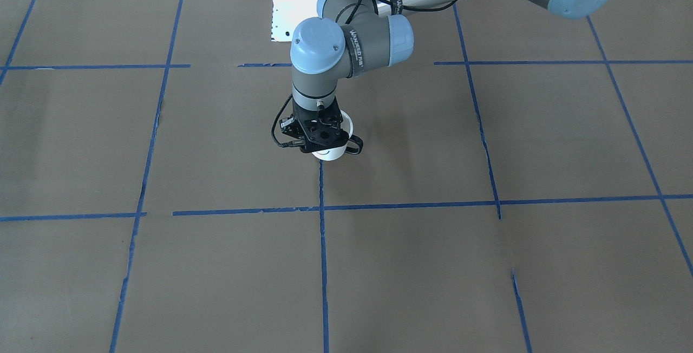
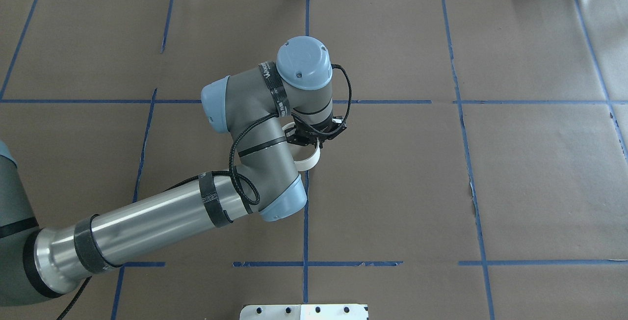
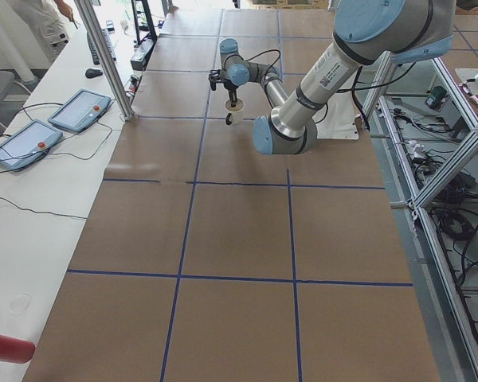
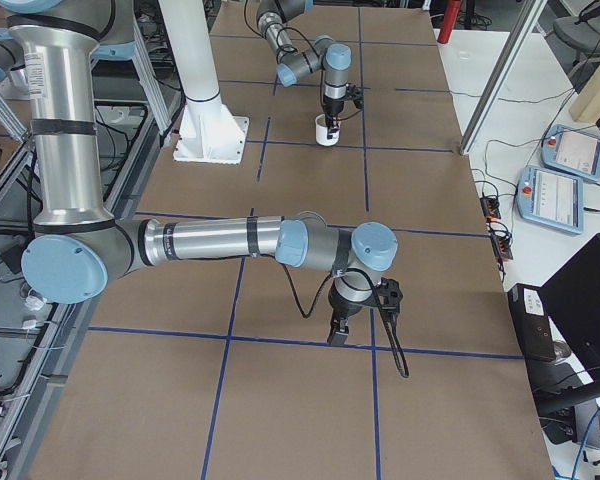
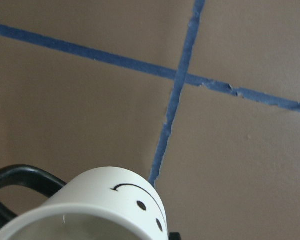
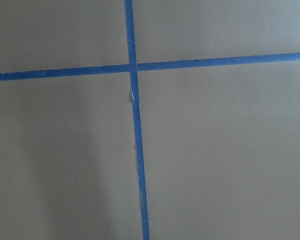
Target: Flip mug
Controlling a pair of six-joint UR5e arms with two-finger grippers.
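Clasping the mug (image 1: 333,154) by its rim, left end effector (image 1: 324,139).

My table (image 1: 216,142) lay under brown paper, marked off into big squares by blue tape lines (image 1: 323,244), ragged in spots. Along one side ran my white bench (image 3: 32,239). A grey tablet (image 3: 80,110) and a second tablet (image 3: 20,143) lay flat on it, cables trailing, with a red cylinder (image 3: 4,348) at its near end. An aluminium post (image 3: 103,60) stood just beside them. Open aluminium framing (image 3: 454,161) lined the opposite side. The light was even, the shadows soft.
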